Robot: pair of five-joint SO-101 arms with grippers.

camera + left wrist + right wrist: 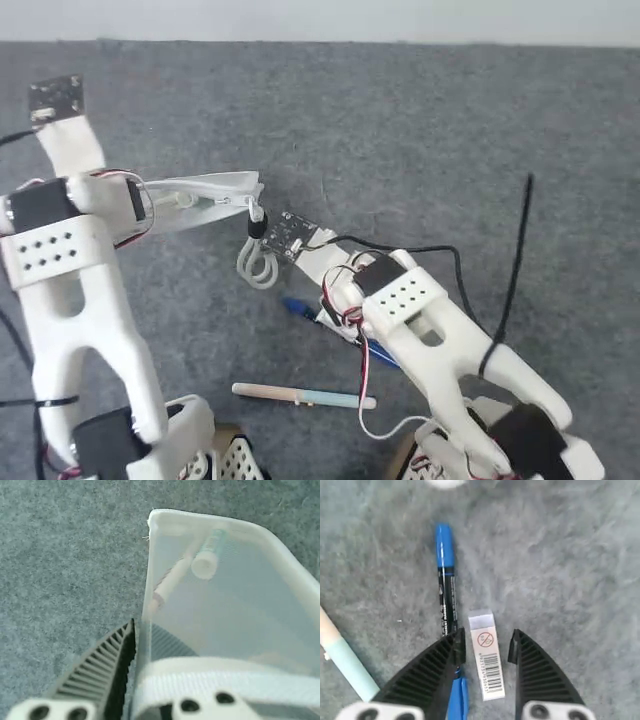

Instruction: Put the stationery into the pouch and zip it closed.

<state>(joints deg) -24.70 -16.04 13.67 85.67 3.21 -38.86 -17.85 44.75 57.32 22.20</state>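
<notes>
Left gripper (139,650), left wrist view: clamped on the near edge of the pouch (225,595), with the ribbed dark jaw on one face and a matching jaw across the other. The pouch is translucent white, the grey mat (65,555) lies behind it, and the frame cuts off its far side. Seen through the wall are a teal pen (207,552) with a white end and, beside it, a pale stick (167,585) of a kind I cannot make out. Whether the zip is open or closed cannot be told here.

Right wrist view: the right gripper (487,637) is partly open and holds nothing. Its jaws stand either side of a white eraser (486,665) lying flat on the mat; whether either jaw touches it is unclear. A blue marker (445,580) lies just beside the eraser, its middle part hidden under one jaw. A pastel pen (345,662) is cut off at the edge.

High view: the left arm holds the pouch (210,192), one end of it close to the right gripper (257,265). The blue marker (300,308) is partly hidden beneath the right arm. The pastel pen (303,397) lies free on the mat, well apart from the pouch.
</notes>
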